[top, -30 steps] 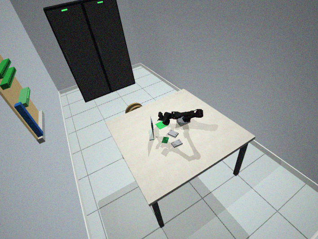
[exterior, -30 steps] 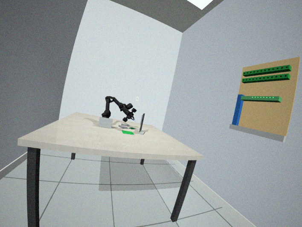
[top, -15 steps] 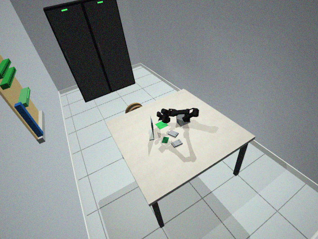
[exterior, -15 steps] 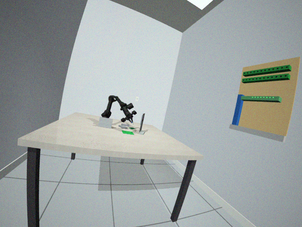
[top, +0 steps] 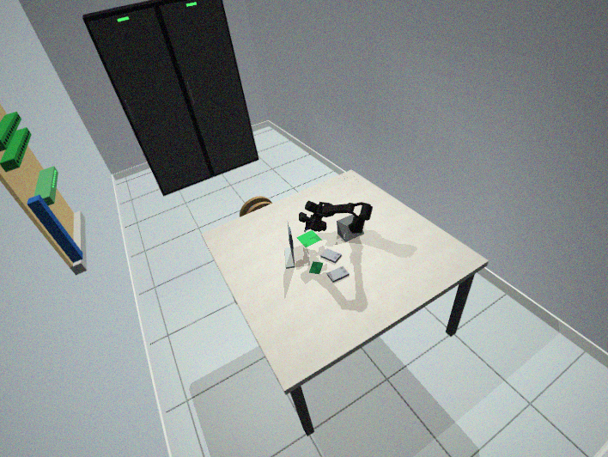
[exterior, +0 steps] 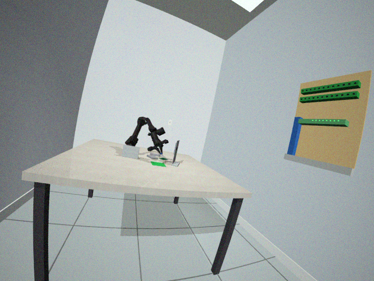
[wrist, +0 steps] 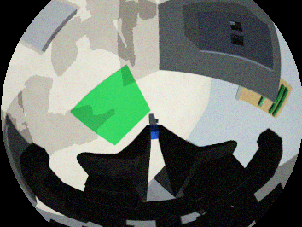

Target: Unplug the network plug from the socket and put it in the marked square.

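Blue-tipped small plug (wrist: 152,131), pinched in the pincer (wrist: 153,150), above table (wrist: 171,96), beside green square (wrist: 113,107).

One counter (top: 403,275) carries one upright panel (top: 289,241), one bright green marked square (top: 309,239), one smaller dark green card (top: 316,267), two grey plates (top: 331,254) (top: 337,274), one grey block (top: 346,228) and one arm (top: 338,209)
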Motion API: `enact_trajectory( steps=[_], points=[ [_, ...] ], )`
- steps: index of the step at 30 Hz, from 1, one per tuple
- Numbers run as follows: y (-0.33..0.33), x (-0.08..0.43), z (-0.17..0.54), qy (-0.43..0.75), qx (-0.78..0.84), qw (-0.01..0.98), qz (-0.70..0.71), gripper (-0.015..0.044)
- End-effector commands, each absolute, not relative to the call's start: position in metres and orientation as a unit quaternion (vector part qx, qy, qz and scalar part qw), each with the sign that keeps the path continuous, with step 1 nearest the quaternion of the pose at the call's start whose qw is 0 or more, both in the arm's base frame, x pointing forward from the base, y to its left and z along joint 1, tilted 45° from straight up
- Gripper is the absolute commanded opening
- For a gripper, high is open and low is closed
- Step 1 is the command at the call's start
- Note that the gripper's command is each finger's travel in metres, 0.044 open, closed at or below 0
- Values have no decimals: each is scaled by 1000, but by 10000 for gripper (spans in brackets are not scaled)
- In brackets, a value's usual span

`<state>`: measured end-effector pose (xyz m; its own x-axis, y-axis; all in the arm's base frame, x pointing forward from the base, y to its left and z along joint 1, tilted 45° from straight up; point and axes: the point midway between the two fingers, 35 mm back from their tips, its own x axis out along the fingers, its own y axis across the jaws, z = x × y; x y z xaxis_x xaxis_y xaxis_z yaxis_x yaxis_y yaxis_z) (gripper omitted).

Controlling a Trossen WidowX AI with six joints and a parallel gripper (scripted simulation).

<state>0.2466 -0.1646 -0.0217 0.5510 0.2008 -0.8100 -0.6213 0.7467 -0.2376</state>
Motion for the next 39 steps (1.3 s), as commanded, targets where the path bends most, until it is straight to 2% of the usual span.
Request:
enact_trajectory(
  steps=[1, 9, 39],
  points=[
    [-165, 243, -27, 389, -246, 849, 259, 0],
    [-166, 237, -34, 355, -221, 865, 277, 0],
    [-139, 243, -64, 356, -221, 865, 277, 0]
  ],
)
